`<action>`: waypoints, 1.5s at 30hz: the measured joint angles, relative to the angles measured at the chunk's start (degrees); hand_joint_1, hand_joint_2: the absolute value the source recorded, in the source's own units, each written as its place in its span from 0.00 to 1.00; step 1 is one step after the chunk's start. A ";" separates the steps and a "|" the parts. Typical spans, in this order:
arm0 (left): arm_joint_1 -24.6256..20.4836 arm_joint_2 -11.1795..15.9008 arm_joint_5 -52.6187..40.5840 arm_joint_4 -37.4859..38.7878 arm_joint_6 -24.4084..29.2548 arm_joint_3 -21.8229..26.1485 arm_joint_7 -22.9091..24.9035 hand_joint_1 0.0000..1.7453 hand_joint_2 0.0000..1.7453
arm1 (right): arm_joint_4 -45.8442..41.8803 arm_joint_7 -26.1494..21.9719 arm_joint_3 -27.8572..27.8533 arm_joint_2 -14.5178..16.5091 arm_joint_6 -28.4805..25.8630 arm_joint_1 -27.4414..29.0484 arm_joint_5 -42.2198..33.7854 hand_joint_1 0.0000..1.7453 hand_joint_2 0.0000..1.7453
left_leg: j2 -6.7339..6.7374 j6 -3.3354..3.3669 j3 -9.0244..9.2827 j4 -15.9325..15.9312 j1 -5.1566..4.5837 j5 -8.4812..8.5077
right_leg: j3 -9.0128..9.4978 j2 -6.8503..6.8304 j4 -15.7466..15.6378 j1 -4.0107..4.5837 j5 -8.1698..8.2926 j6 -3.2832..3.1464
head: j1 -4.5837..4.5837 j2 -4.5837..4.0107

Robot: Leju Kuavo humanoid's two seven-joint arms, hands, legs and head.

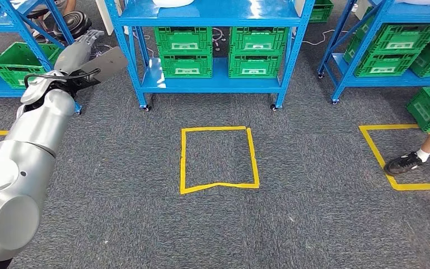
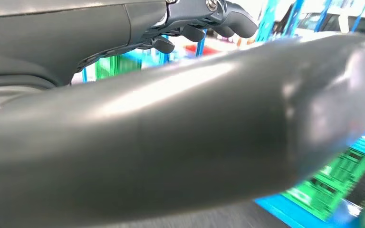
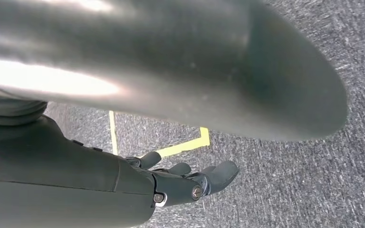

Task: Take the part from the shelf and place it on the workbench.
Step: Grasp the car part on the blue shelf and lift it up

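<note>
left hand raised beside the blue shelf, grasping nothing; right hand released over carpet; part unseen.

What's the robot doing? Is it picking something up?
Not yet. The robot faces a blue shelf with green crates on its lower level, across grey carpet marked with a yellow tape square. Its left hand is raised toward the shelves and holds nothing, fingers loosely apart. Its right hand hangs over the floor, also holding nothing. A person's foot stands at the right.
</note>
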 joint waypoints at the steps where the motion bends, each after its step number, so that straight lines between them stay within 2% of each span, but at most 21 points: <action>1: -0.16 0.06 -0.89 0.00 0.41 -1.11 0.07 0.00 0.00 | 0.02 0.07 0.00 0.00 0.02 -0.01 0.21 0.00 0.00 | 0.00 0.00 0.00 0.00 0.00 0.00 | -0.01 0.00 0.01 0.00 0.00 0.00 | 0.01 0.00; 10: -1.19 0.44 -5.41 0.02 0.70 -7.26 1.77 0.00 0.00 | 0.14 0.67 -0.38 0.00 -0.50 -0.04 0.14 0.00 0.00 | -0.01 -0.04 -0.02 0.00 0.00 0.02 | -0.06 -0.01 0.05 0.00 0.00 0.00 | -0.01 0.00; 17: -1.27 0.76 -6.00 0.72 -2.74 -10.58 9.74 0.00 0.00 | 0.23 -0.25 -0.71 0.04 -0.68 -0.07 0.38 0.00 0.00 | -0.05 0.03 -0.14 0.15 -0.15 -0.02 | -0.09 -0.01 0.00 -0.17 0.07 0.12 | 0.00 0.00; 22: -0.61 2.83 -5.47 1.40 -2.91 -11.26 13.05 0.00 0.00 | 0.33 -0.50 -0.95 0.31 -0.56 -0.03 0.53 0.00 0.00 | 0.21 0.69 -0.15 -0.34 -0.26 0.16 | -0.39 0.17 0.40 -0.35 0.84 0.74 | -0.02 0.00; 24: -0.57 3.48 -4.91 1.44 -2.85 -11.24 13.25 0.00 0.00 | 0.37 -0.28 -1.13 0.33 -0.51 -0.06 0.59 0.00 0.00 | 0.48 1.21 0.24 -1.06 0.11 0.43 | -1.69 -0.58 2.47 -0.19 0.26 0.85 | 0.05 0.00; 25: -0.55 3.79 -4.57 1.44 -2.82 -11.23 13.31 0.00 0.00 | 0.40 0.06 -1.20 0.34 -0.52 -0.14 0.71 0.00 0.00 | 0.56 1.38 0.39 -1.32 0.29 0.44 | -3.13 -1.06 4.79 -0.21 -0.77 0.83 | 0.10 0.00; 28: 0.05 4.79 -3.77 1.61 -2.90 -11.22 13.18 0.00 0.00 | 0.50 1.42 -1.30 0.37 -0.77 -0.27 1.14 0.00 0.00 | 0.67 1.50 0.48 -1.38 0.33 -0.16 | -9.81 -1.69 15.24 -0.44 -3.99 0.95 | 0.20 0.00; 29: 0.39 5.11 -3.66 1.73 -3.02 -11.22 13.11 0.00 0.00 | 0.51 1.62 -1.33 0.37 -0.88 -0.20 1.17 0.00 0.00 | 0.72 1.34 0.67 -1.32 0.37 -0.44 | -11.42 -1.74 16.88 -0.57 -3.73 1.08 | 0.20 0.00; 30: 0.68 5.47 -3.53 1.84 -3.12 -11.22 13.08 0.00 0.00 | 0.51 1.66 -1.37 0.37 -0.97 -0.13 1.16 0.00 0.00 | 0.79 1.05 0.97 -1.22 0.48 -0.74 | -11.91 -1.82 16.21 -0.75 -2.27 1.31 | 0.20 0.00; 32: 0.98 6.20 -3.28 1.97 -3.27 -11.21 13.10 0.00 0.00 | 0.52 1.66 -1.43 0.36 -1.13 -0.02 1.20 0.00 0.00 | 0.96 0.21 1.75 -0.88 0.84 -1.60 | -10.00 -2.17 9.37 -1.17 2.76 1.90 | 0.20 0.00; 33: 1.02 6.71 -3.17 2.00 -3.27 -11.20 13.20 0.00 0.00 | 0.56 1.63 -1.44 0.41 -1.15 -0.02 1.30 0.00 0.00 | 1.05 -0.29 2.06 -0.70 0.94 -2.06 | -8.77 -2.35 5.81 -1.14 4.06 2.11 | 0.27 0.00; 34: 1.06 7.27 -3.13 2.03 -3.28 -11.18 13.37 0.00 0.00 | 0.61 1.47 -1.44 0.48 -1.15 -0.05 1.42 0.00 0.00 | 1.13 -0.82 2.22 -0.65 0.95 -2.53 | -7.79 -2.54 3.45 -1.07 4.39 1.84 | 0.35 0.00; 35: 1.18 7.88 -3.09 2.06 -3.26 -11.17 13.56 0.00 0.00 | 0.65 1.19 -1.44 0.54 -1.13 -0.02 1.53 0.00 0.00 | 1.22 -1.33 2.48 -0.67 0.87 -2.93 | -7.28 -2.59 2.43 -0.94 3.86 1.32 | 0.32 0.00; 36: 1.35 8.57 -2.98 2.09 -3.21 -11.15 13.73 0.00 0.00 | 0.70 0.88 -1.44 0.60 -1.09 0.02 1.67 0.00 0.00 | 1.24 -1.82 2.78 -0.66 0.78 -3.11 | -7.00 -2.60 2.32 -0.75 2.89 0.57 | 0.28 0.00; 38: 1.66 9.75 -2.61 2.08 -2.95 -11.08 13.65 0.00 0.00 | 0.71 0.47 -1.45 0.61 -1.03 0.08 2.00 0.00 0.00 | 1.24 -2.53 3.03 0.25 0.91 -2.94 | -5.93 -2.30 2.34 -0.70 2.21 -0.86 | 0.00 0.00; 39: 1.72 10.44 -2.41 2.04 -2.72 -11.01 13.40 0.00 0.00 | 0.72 0.44 -1.45 0.60 -0.98 0.07 2.22 0.00 0.00 | 1.19 -2.82 2.12 2.25 1.06 -2.20 | -5.22 -2.16 2.21 -0.66 1.72 -1.38 | -0.09 0.00; 41: 2.07 11.80 -2.17 2.01 -2.19 -10.85 12.68 0.00 0.00 | 0.72 0.35 -1.45 0.58 -0.87 0.02 2.57 0.00 0.00 | 1.11 -3.21 -2.42 9.21 1.19 -1.28 | -3.56 -1.82 1.78 -0.66 0.60 -2.16 | -0.36 0.00; 42: 2.51 12.51 -2.06 2.04 -1.94 -10.79 12.34 0.00 0.00 | 0.72 0.23 -1.44 0.57 -0.82 0.04 2.70 0.00 0.00 | 1.10 -3.35 -5.46 13.00 1.15 -1.87 | -2.55 -1.69 1.57 -0.65 -0.14 -2.41 | -0.49 0.00; 43: 3.08 13.09 -1.93 2.11 -1.76 -10.74 12.09 0.00 0.00 | 0.72 0.11 -1.44 0.57 -0.80 0.09 2.78 0.00 0.00 | 1.09 -3.37 -8.20 15.56 1.07 -3.39 | -1.42 -1.49 1.40 -0.62 -0.94 -2.58 | -0.60 0.00; 44: 3.69 13.65 -1.78 2.18 -1.63 -10.71 11.94 0.00 0.00 | 0.72 0.03 -1.44 0.57 -0.77 0.19 2.86 0.00 0.00 | 1.09 -3.27 -10.37 16.48 0.97 -5.26 | -0.12 -1.32 1.24 -0.54 -1.85 -2.67 | -0.72 0.00; 45: 4.19 14.11 -1.63 2.24 -1.52 -10.70 11.80 0.00 0.00 | 0.73 -0.03 -1.44 0.57 -0.73 0.32 2.91 0.00 0.00 | 1.08 -3.01 -11.86 15.77 0.78 -6.73 | 1.31 -1.17 1.10 -0.44 -2.82 -2.69 | -0.74 0.00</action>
